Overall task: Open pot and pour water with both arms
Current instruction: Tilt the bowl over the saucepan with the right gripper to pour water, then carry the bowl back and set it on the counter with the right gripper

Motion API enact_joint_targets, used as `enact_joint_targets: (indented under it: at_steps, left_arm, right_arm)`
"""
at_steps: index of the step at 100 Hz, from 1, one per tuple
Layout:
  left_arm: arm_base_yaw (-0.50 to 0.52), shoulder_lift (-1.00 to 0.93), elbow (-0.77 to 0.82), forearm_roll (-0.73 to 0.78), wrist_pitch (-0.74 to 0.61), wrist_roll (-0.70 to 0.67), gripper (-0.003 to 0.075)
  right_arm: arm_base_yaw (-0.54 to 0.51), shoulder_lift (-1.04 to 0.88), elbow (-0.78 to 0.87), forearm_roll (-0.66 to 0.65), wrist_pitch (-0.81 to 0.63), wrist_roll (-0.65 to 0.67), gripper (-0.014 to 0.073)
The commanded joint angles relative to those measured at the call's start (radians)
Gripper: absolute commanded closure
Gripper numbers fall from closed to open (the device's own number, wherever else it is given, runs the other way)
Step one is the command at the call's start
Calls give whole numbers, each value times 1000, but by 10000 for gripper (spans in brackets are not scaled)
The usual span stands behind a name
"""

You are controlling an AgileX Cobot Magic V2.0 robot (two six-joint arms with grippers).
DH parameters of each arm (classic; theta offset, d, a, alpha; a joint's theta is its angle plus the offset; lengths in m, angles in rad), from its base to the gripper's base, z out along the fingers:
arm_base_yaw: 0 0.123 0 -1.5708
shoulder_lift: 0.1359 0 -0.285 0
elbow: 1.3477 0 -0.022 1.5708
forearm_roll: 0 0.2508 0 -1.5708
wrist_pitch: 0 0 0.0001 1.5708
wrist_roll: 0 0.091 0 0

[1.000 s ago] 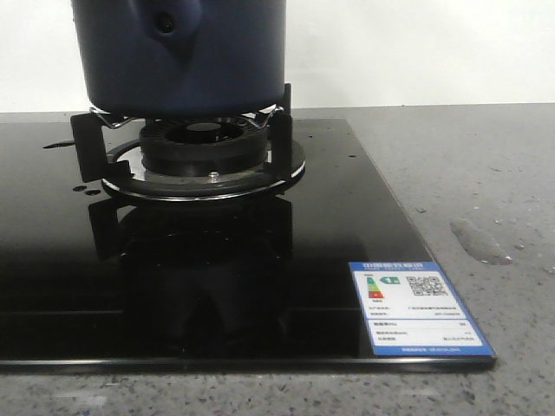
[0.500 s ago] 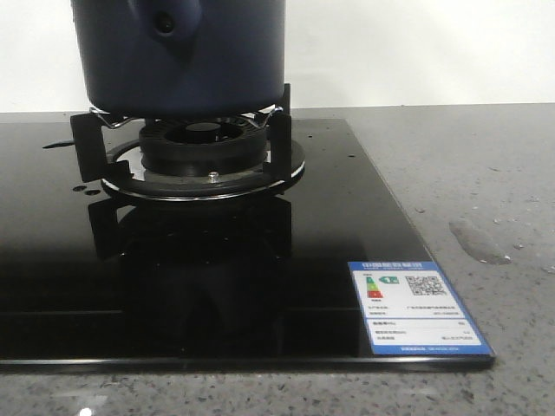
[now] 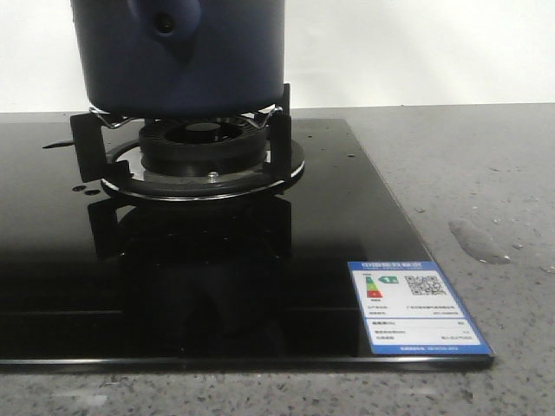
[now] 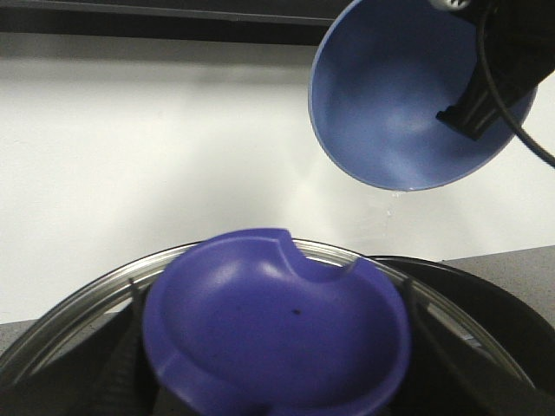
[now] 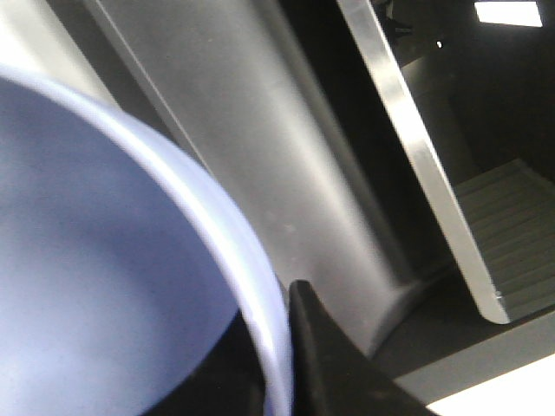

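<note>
The dark navy pot [image 3: 182, 61] stands on the burner grate, its knob-like mount [image 3: 165, 22] facing me; neither gripper shows in the front view. In the left wrist view the lid's purple-blue knob [image 4: 277, 329] fills the space at my left gripper [image 4: 277, 394], with the lid's steel rim [image 4: 78, 303] around it; the fingertips are hidden. My right gripper [image 5: 276, 347] is shut on the rim of a lighter blue bowl [image 5: 87, 260]. The bowl [image 4: 390, 104] hangs tipped above the pot, with drops at its lower edge.
The pot sits on a black burner [image 3: 204, 143] set in a glossy black glass hob [image 3: 329, 225] with a blue energy label [image 3: 416, 305] at its front right corner. A small water puddle [image 3: 477, 240] lies on the grey counter to the right. A white wall stands behind.
</note>
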Motion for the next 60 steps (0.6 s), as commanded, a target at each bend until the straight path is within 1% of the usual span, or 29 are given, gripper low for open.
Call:
enact_joint_targets:
  at_steps: [1,19,42,46,54,60]
  left_arm:
    - [-10,-13,-44,-18,9,-5,395]
    - [-10,-13,-44,-18,9,-5,395]
    - [-10,-13,-44,-18,9,-5,395]
    - [-10,-13,-44,-18,9,-5,395]
    - [-10,-13,-44,-18,9,-5,395]
    - [-10,-13,-44,-18,9,-5,395]
  right_arm:
    - [2,-67,-33,-38,0,6,634]
    - [2,-25,-31,48,35,6,634]
    - [2,-15,50,83,70,6,635]
    - [2,-15,51,89,74,31,636]
    - [2,-22,46,89,91,132,636]
    - [2,-35,39,92,109,149,636]
